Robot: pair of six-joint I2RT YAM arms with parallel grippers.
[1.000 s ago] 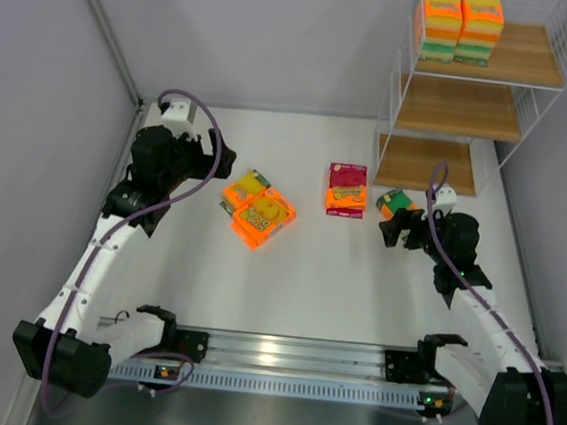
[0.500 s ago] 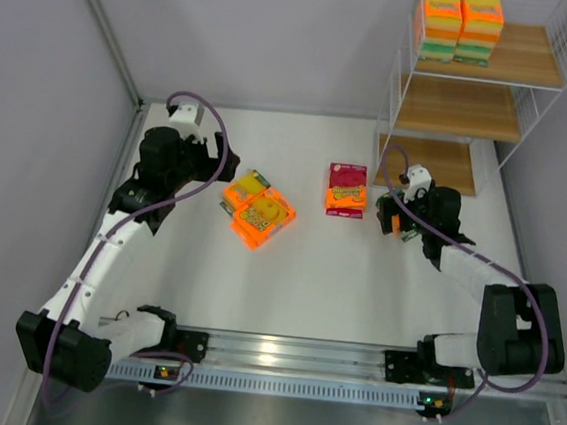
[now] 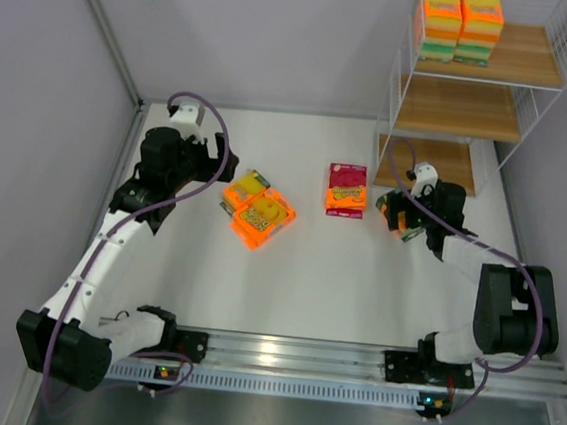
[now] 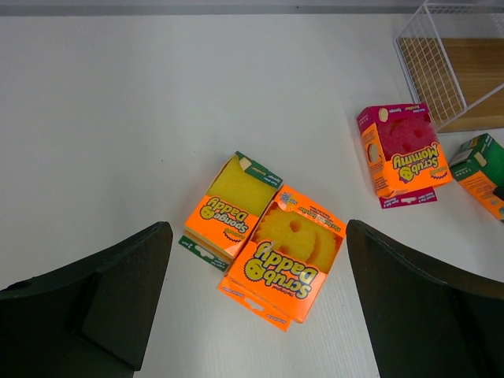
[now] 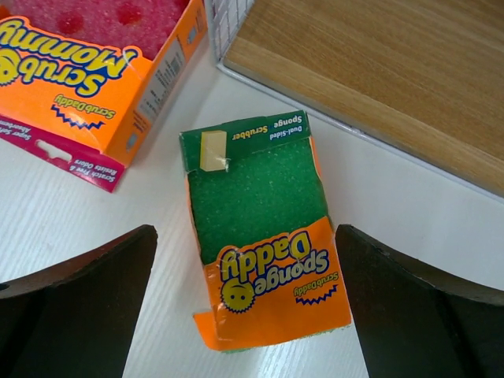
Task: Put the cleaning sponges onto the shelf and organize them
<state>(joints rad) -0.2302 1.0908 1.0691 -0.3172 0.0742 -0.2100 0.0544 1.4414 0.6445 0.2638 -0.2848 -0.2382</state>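
Two orange cleaning sponges lie together on the table: a Sponge Daddy pack [image 4: 234, 206] and a Scrub Daddy pack [image 4: 287, 256], seen from above [image 3: 257, 210]. My left gripper [image 4: 258, 228] is open and empty, hovering above them [image 3: 223, 162]. A magenta-topped pack [image 3: 346, 188] lies mid-table [image 4: 403, 150]. A green and orange pack [image 5: 264, 228] lies flat beside the shelf [image 3: 476, 90]. My right gripper [image 5: 244, 232] is open, one finger on each side of this pack [image 3: 401, 212], not closed on it. Two stacks of sponges [image 3: 459, 24] stand on the top board.
The shelf's bottom board and white wire frame [image 5: 378, 79] are just beyond the green pack. The magenta-topped pack [image 5: 87, 63] lies close on its left. Grey walls border the table on the left and the back.
My right arm has folded in and its gripper has come low over the green pack. My left gripper has stayed where it was. No pack has moved.
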